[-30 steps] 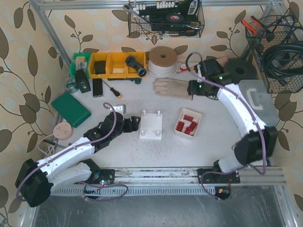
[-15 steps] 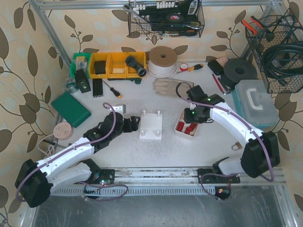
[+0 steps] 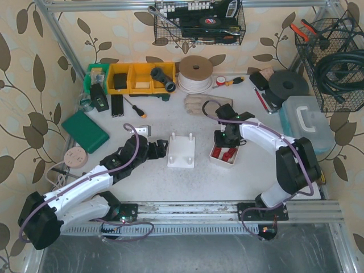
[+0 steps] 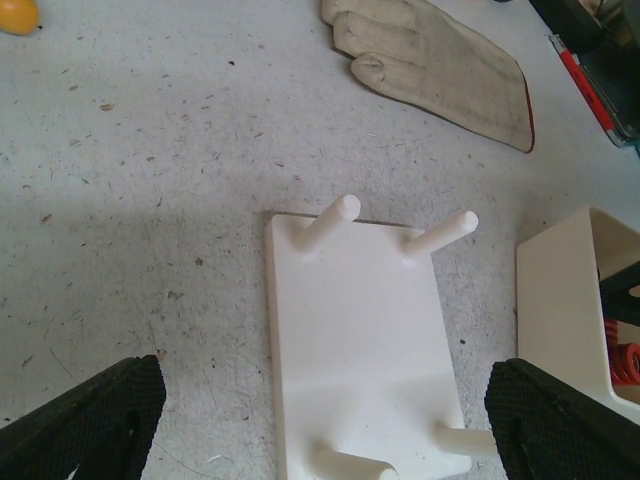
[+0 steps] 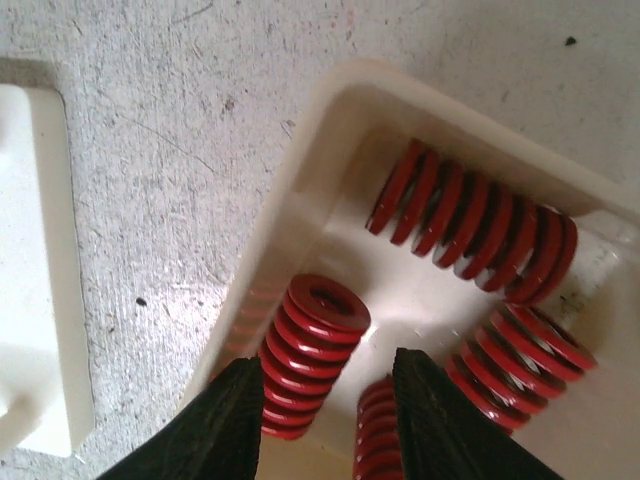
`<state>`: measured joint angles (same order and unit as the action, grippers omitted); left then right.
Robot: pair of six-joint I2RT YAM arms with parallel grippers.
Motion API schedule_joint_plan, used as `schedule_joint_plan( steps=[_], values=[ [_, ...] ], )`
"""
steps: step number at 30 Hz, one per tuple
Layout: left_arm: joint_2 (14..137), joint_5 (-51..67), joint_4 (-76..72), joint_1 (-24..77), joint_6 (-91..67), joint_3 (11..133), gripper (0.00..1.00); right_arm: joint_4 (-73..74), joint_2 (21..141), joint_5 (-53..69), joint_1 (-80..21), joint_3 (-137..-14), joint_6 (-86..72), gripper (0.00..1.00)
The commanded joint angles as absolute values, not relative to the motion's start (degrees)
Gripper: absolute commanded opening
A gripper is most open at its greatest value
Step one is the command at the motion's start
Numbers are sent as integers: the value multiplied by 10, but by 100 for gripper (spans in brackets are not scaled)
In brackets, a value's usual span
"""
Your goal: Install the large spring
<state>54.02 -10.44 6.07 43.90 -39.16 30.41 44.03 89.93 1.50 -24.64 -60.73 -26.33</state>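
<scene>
Low in the right wrist view, your right gripper (image 5: pixel 328 365) jaws sit open astride the upright red spring (image 5: pixel 312 345), likely stiff, light: pinch mid-coils.

Left arm (image 3: pixel 85 185) low and stretched diagonally toward centre, left pincer (image 4: pixel 320 425) wide open a hand's breadth above the counter; right arm (image 3: pixel 267 136) folded back inward, wrist pitched steeply down, right pincer (image 5: pixel 325 420) fingers only partly parted.

Bright, even light and sharp focus throughout; a soft shadow crosses the table (image 4: pixel 120 300).
</scene>
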Motion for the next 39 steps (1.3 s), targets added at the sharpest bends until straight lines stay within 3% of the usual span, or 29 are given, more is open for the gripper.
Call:
schedule_joint_plan(
  steps=[1, 22, 33, 39],
  values=[
    [546, -113, 54, 441, -395, 322, 91, 402, 921, 30, -254, -597, -287, 39],
    [542, -118, 55, 441, -396, 320, 90, 384, 1030, -32, -275, -597, -372, 38],
    [540, -119, 54, 441, -396, 319, 90, 422, 1005, -48, -289, -628, -362, 0],
    [540, -119, 54, 441, -397, 319, 90, 443, 948, -69, -302, -649, -351, 0]
  ],
)
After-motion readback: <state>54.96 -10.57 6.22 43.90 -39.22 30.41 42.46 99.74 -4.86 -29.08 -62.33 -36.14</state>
